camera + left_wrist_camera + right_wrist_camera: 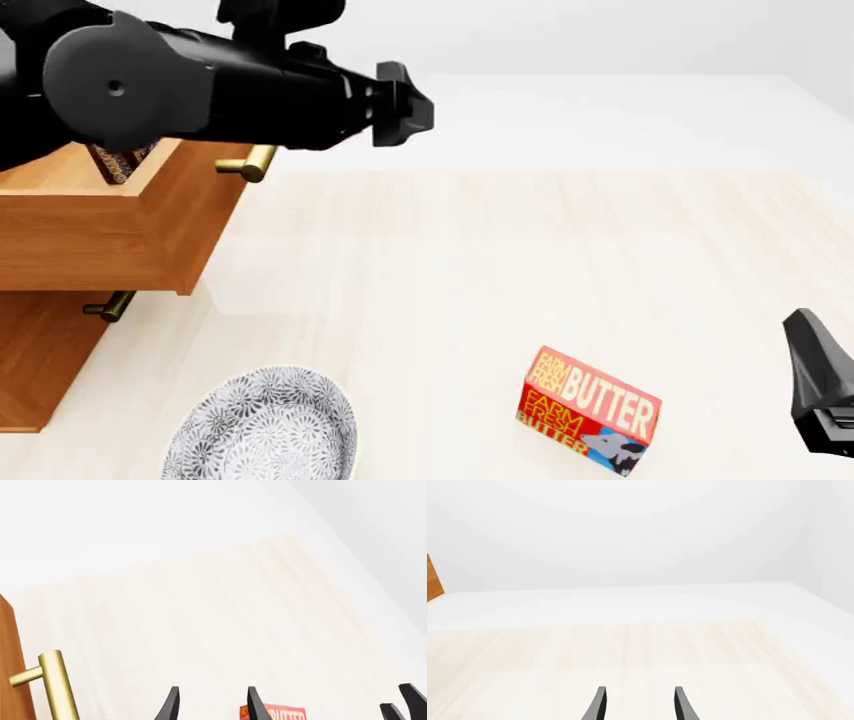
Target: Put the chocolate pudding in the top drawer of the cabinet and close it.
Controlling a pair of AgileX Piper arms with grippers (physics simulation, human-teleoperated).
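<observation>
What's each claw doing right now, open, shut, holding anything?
Left claw: open, empty.
Right claw: open, empty.

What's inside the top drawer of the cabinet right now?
The top drawer stands pulled out, and a dark brown box end, likely the chocolate pudding, shows inside. The left arm covers the rest of the inside.

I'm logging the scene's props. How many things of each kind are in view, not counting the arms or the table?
Cabinet: 1
Brass drawer handles: 2
Butter box: 1
Chocolate pudding: 1
Patterned plate: 1
Total: 6
</observation>
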